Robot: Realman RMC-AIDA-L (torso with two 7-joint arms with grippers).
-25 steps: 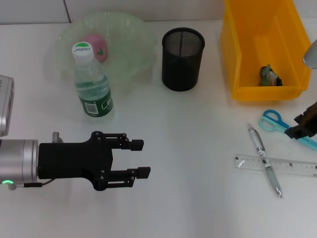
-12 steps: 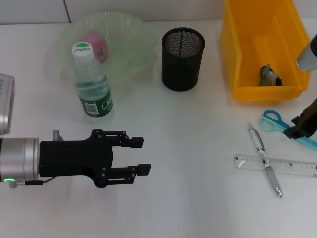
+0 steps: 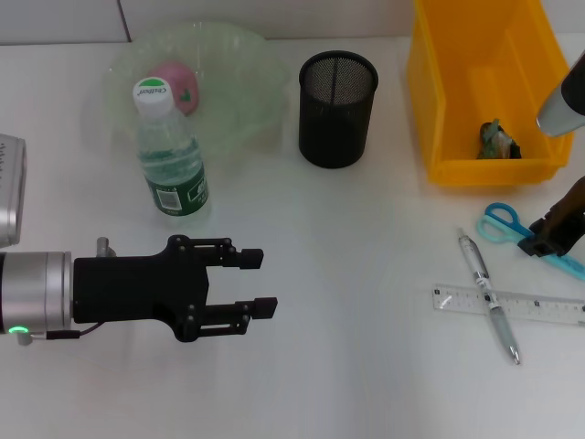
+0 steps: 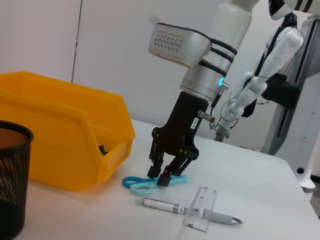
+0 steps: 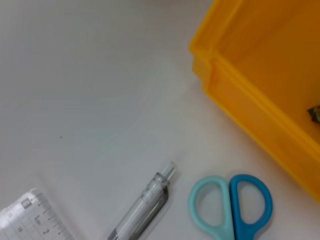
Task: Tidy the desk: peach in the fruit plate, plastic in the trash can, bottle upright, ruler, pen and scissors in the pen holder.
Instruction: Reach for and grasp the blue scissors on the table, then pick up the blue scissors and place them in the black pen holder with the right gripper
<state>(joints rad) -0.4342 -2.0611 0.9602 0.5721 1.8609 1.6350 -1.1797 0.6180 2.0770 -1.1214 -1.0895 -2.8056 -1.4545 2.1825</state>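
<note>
Right gripper (image 4: 163,175) at scissors (image 4: 150,183)
Fingers closing, apparently straddling the blades; left gripper (image 3: 254,283) idle, spread wide.

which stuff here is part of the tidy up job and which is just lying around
Part of the job:
peach in the fruit plate
bottle, upright
plastic in the yellow bin
pen holder
scissors, under the right gripper
pen lying across the ruler
left gripper, open

Just lying about:
nothing that shows
</note>
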